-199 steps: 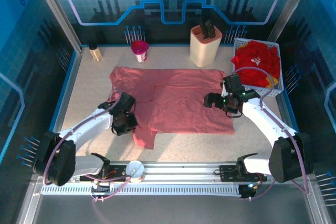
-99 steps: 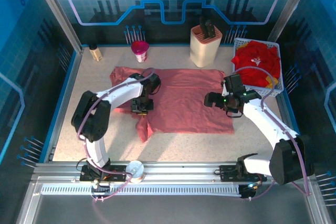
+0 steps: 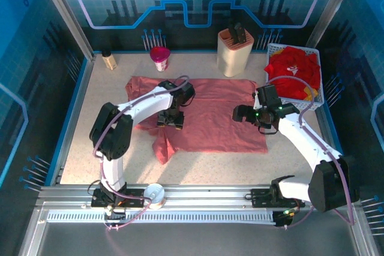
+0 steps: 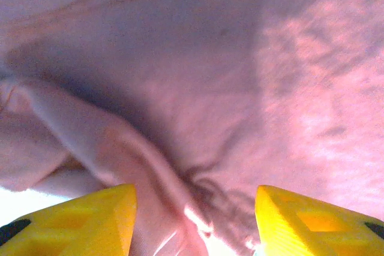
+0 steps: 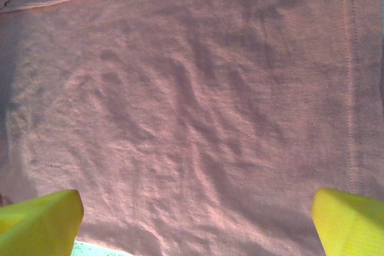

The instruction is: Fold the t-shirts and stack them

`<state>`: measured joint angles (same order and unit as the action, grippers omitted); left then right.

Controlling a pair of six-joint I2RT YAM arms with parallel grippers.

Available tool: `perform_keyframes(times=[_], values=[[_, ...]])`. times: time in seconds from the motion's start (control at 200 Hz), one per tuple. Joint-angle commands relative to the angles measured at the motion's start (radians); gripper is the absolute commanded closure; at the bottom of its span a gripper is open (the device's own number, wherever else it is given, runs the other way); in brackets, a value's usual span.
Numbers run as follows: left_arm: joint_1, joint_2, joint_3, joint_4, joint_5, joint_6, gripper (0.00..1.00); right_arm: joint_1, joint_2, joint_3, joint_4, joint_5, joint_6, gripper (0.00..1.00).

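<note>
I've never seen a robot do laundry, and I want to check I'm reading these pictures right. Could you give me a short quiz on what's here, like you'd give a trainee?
1. True or false: the red t-shirts sit in the white basket at the far right.
2. Which thing lies beneath both the left gripper and the right gripper? A) the pink t-shirt B) a blue towel C) a newspaper
3. Fill in: the right gripper's fingers stand ____ (open or shut).
Key: 1 true; 2 A; 3 open.
</note>
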<state>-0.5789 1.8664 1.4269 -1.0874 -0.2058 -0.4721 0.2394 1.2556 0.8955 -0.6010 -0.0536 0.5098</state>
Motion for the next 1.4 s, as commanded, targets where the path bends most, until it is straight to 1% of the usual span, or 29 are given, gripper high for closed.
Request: perform_keyframes(times=[0.0, 0.125, 0.215, 0.36, 0.45, 0.58, 0.68, 0.796, 1.041, 1.396], values=[[0.019, -0.170, -0.089, -0.001, 0.004, -0.025, 0.45, -0.009, -0.004, -0.010, 0.018, -0.029, 0.009, 0.02], [0.076, -0.349, -0.231, 0.064, 0.020, -0.034, 0.51, -0.008, -0.003, -0.041, 0.024, -0.034, 0.006, 0.02], [0.138, -0.476, -0.355, 0.131, 0.038, -0.052, 0.56, -0.008, 0.001, -0.045, 0.028, -0.041, 0.008, 0.02], [0.253, -0.620, -0.563, 0.289, 0.146, -0.109, 0.65, -0.006, 0.013, -0.046, 0.042, -0.053, 0.013, 0.02], [0.309, -0.662, -0.673, 0.411, 0.205, -0.132, 0.66, -0.005, 0.023, -0.041, 0.045, -0.064, 0.013, 0.02], [0.342, -0.667, -0.767, 0.569, 0.248, -0.124, 0.65, -0.002, 0.028, -0.032, 0.039, -0.069, 0.009, 0.02], [0.343, -0.647, -0.804, 0.652, 0.242, -0.101, 0.66, -0.002, 0.020, -0.036, 0.034, -0.065, 0.007, 0.02], [0.343, -0.627, -0.841, 0.745, 0.248, -0.060, 0.64, -0.002, 0.013, -0.047, 0.039, -0.065, 0.009, 0.02], [0.343, -0.616, -0.872, 0.835, 0.220, -0.012, 0.62, -0.001, 0.024, -0.050, 0.047, -0.090, 0.021, 0.03], [0.343, -0.509, -0.827, 0.834, 0.216, -0.010, 0.63, -0.002, 0.018, -0.045, 0.034, -0.084, 0.017, 0.03]])
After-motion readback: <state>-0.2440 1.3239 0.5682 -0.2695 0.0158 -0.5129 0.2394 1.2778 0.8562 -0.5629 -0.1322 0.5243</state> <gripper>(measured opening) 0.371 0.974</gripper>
